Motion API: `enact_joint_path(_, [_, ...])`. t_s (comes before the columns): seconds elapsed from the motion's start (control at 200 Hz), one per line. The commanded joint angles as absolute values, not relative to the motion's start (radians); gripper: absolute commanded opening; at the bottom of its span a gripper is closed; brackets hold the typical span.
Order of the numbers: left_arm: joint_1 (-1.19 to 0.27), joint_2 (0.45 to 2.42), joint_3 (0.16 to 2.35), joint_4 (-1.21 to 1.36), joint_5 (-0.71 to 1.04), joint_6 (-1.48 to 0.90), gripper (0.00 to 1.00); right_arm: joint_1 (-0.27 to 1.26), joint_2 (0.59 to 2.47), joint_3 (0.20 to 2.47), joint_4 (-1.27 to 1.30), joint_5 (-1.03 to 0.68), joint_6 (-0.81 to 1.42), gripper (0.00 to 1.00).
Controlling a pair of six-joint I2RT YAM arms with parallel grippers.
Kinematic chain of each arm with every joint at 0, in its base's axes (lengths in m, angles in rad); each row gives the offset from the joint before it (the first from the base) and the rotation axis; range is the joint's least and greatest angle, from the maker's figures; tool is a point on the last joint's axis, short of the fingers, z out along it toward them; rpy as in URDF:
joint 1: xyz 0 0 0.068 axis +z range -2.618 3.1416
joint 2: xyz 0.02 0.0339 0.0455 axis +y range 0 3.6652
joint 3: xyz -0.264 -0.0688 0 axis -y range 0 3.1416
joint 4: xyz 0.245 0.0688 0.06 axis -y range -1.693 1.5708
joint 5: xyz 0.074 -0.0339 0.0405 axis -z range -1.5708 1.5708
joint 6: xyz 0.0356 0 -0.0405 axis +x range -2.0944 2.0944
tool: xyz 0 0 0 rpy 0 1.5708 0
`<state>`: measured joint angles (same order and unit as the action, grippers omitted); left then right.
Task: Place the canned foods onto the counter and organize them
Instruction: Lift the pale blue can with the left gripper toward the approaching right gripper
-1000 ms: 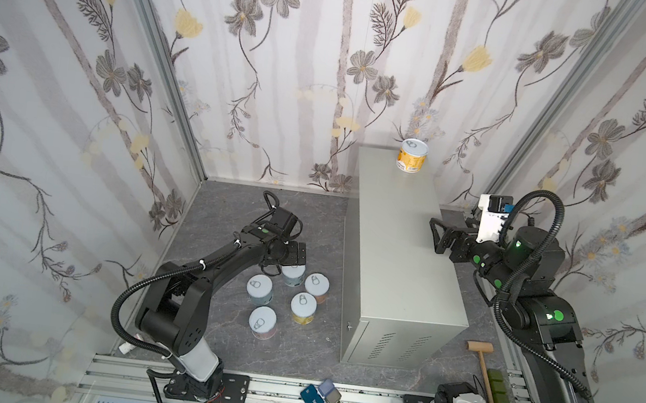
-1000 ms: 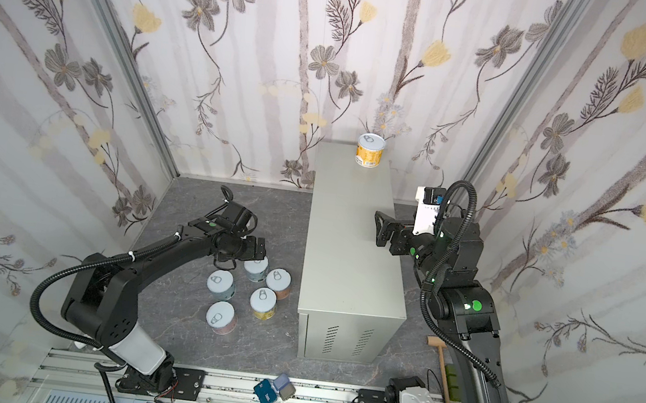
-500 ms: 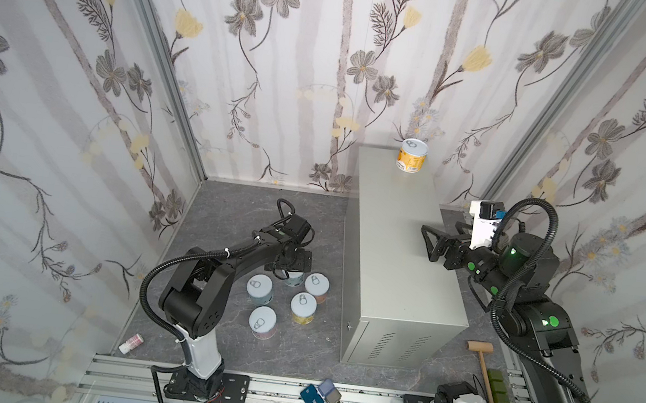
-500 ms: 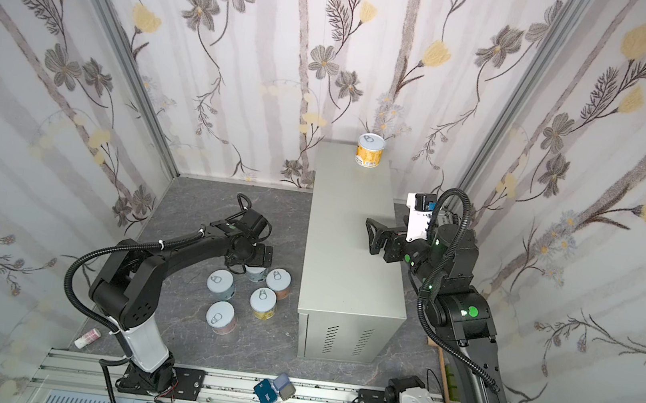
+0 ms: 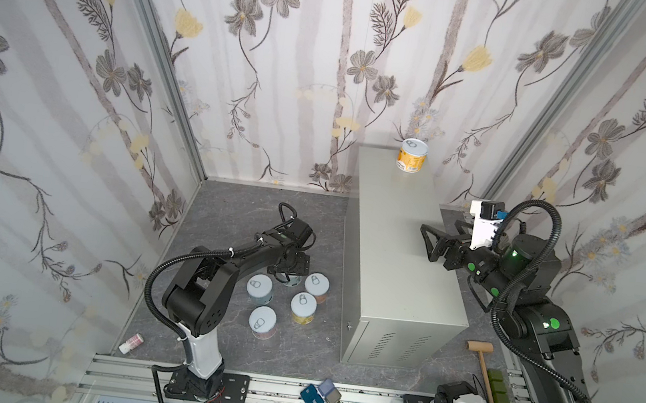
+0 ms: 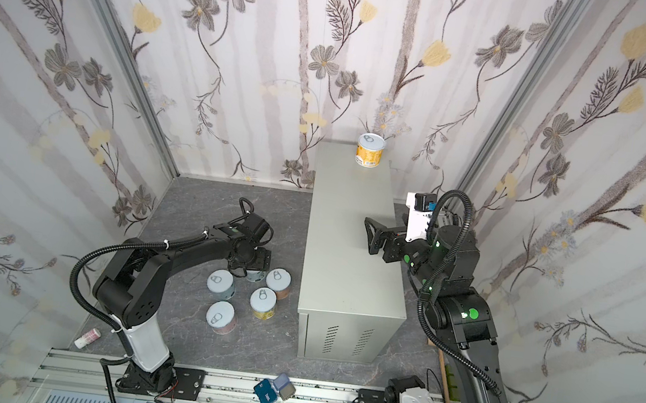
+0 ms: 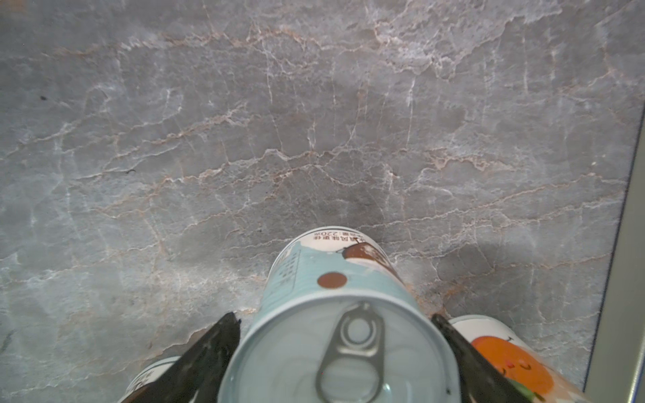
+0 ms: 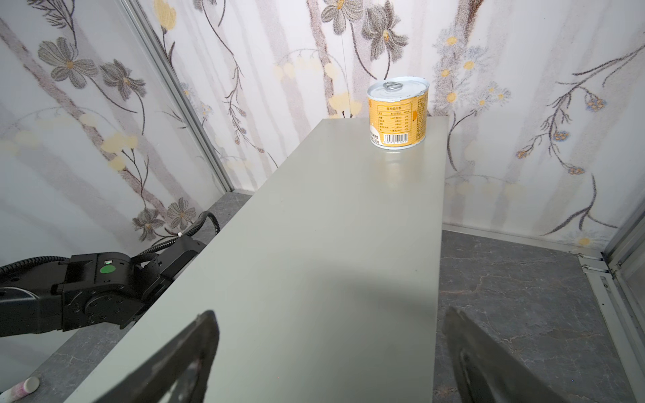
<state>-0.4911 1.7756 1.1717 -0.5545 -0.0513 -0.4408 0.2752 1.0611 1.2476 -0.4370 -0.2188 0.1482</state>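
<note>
Hiding under left claw (image 5: 289, 274), blue can (image 7: 335, 279)

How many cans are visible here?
6. Orange can on the counter; light-blue can, salmon can, yellow can, pink can on the floor; sixth can flanked by the left gripper.

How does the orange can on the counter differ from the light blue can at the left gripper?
The orange can stands on the counter, the light blue can on the floor. The orange can is free; the left gripper is closing around the light blue can. Both stand upright, lids up.
</note>
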Motion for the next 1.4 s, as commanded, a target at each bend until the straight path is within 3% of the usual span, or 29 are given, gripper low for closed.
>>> enact_joint_path(0.0, [-0.491, 1.758, 1.170, -0.550, -0.080, -0.434, 0.82, 0.282, 1.064, 1.251, -0.392, -0.244, 0.146, 1.00])
enact_joint_path(0.175, [-0.490, 1.725, 1.185, -0.577, -0.081, -0.408, 0.69, 0.306, 1.057, 1.233, -0.361, -0.349, 0.109, 1.00])
enact_joint_path(0.515, [-0.491, 1.651, 1.260, -0.681, -0.078, -0.351, 0.65, 0.359, 1.043, 1.219, -0.317, -0.408, 0.070, 1.00])
enact_joint_path(0.694, [-0.491, 1.578, 1.375, -0.791, -0.058, -0.282, 0.58, 0.421, 1.047, 1.210, -0.324, -0.463, 0.013, 1.00])
enact_joint_path(1.049, [-0.489, 1.440, 1.685, -1.009, 0.099, -0.178, 0.54, 0.640, 1.108, 1.238, -0.337, -0.411, -0.091, 1.00])
enact_joint_path(1.394, [-0.487, 1.338, 1.889, -1.078, 0.383, -0.144, 0.53, 0.928, 1.198, 1.300, -0.300, -0.165, -0.212, 1.00])
